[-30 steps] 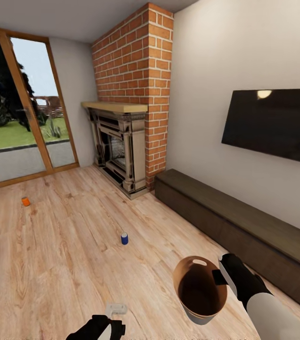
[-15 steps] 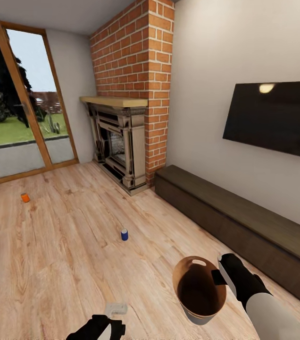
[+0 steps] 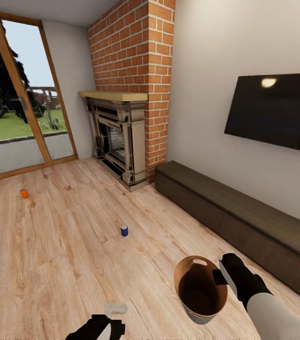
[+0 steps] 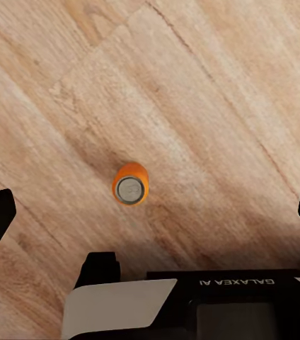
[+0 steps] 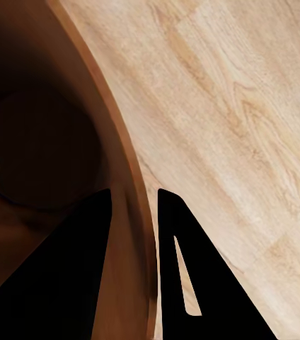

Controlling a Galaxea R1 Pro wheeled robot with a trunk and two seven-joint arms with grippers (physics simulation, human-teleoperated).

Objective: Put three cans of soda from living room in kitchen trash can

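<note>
A dark blue can of soda [image 3: 124, 230] stands upright on the wood floor ahead of me. An orange can [image 3: 24, 193] stands farther off, near the glass door. The left wrist view looks straight down on another orange can [image 4: 131, 184], upright on the planks. My left gripper [image 4: 153, 212] hangs open above that can, its fingers spread wide on either side. The same gripper [image 3: 106, 327] is low at the head view's lower edge. My right gripper [image 3: 220, 275] is shut on the rim of the trash can [image 3: 200, 288], which hangs above the floor; its fingers [image 5: 72, 269] pinch the coppery wall [image 5: 44, 142].
A red-brick fireplace [image 3: 121, 137] stands ahead, and a long dark low cabinet [image 3: 235, 222] runs along the right wall under the TV [image 3: 275, 111]. A glass door [image 3: 13, 118] is at the far left. Open wood floor [image 3: 65, 255] lies around the cans.
The whole head view has shifted slightly, so the camera moved; the cans look a little farther up. Both arms and the held trash can keep the same pose.
</note>
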